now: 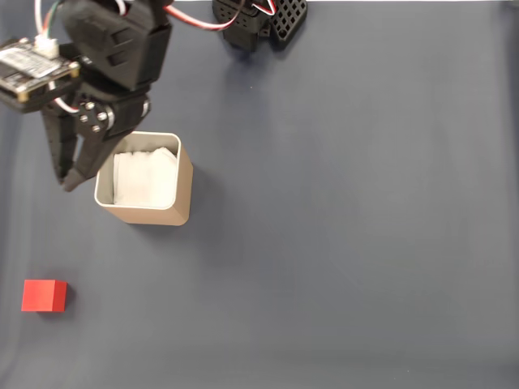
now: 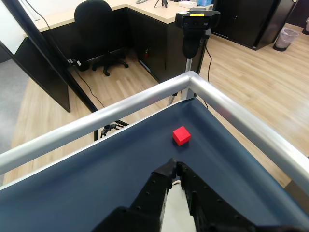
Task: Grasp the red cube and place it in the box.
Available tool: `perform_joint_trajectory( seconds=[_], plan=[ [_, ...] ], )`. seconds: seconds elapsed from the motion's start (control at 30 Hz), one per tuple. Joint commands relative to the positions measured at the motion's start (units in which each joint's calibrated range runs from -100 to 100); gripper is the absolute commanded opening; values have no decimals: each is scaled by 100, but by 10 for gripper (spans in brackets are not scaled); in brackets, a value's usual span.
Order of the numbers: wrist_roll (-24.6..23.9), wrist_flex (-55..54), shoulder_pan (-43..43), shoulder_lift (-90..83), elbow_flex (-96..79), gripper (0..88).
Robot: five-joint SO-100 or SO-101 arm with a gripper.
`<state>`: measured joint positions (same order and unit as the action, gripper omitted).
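- Fixed view, far left: red cube (image 1: 44, 295) rests on the dark blue tabletop (image 1: 349, 211) near the lower-left corner, by itself, touching nothing.
- Fixed view, upper left: black arm with a circuit board on its left side; end effector (image 1: 71, 180) points down-left, its tips just beside the left wall of the box (image 1: 147, 183). The 2 fingers meet at the tip; it reads as closed, with nothing held.
- Cube vs end effector, fixed view: cube lies well below the fingertips and slightly to their left, apart from them, with bare tabletop between.
- Fixed view, right of the end effector: the tan box stands upright, with a pale rim and a white interior. Nothing red shows inside.
- Fixed view, top centre: black arm base (image 1: 259, 20) with red and white wires at the top edge.
- Wrist view, left: black office chair (image 2: 99, 29) on the wooden floor beyond the silver rail (image 2: 145, 99) edging the tabletop (image 2: 87, 174).
- Wrist view, centre: end effector (image 2: 173, 166) rises from the bottom edge, the fingers tapering until they touch at the tip.
- Wrist view, just right of centre: cube (image 2: 181, 135) sits ahead of the fingertips and slightly right, near the rail's corner and clear of the tips.
- Wrist view, top centre-right: a black camera (image 2: 197, 24) on a stand behind the rail corner.
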<state>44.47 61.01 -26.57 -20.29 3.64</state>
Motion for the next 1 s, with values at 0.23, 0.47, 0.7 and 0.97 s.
perform_joint_trajectory(
  seconds=[0.23, 0.47, 0.7, 0.97],
  plan=[
    [98, -24, -250, 596, 702, 8],
    [166, -32, -258, 890, 739, 19],
    [190, -32, -201, 1211, 766, 48],
    [205, -40, -144, 1808, 1131, 129]
  ],
)
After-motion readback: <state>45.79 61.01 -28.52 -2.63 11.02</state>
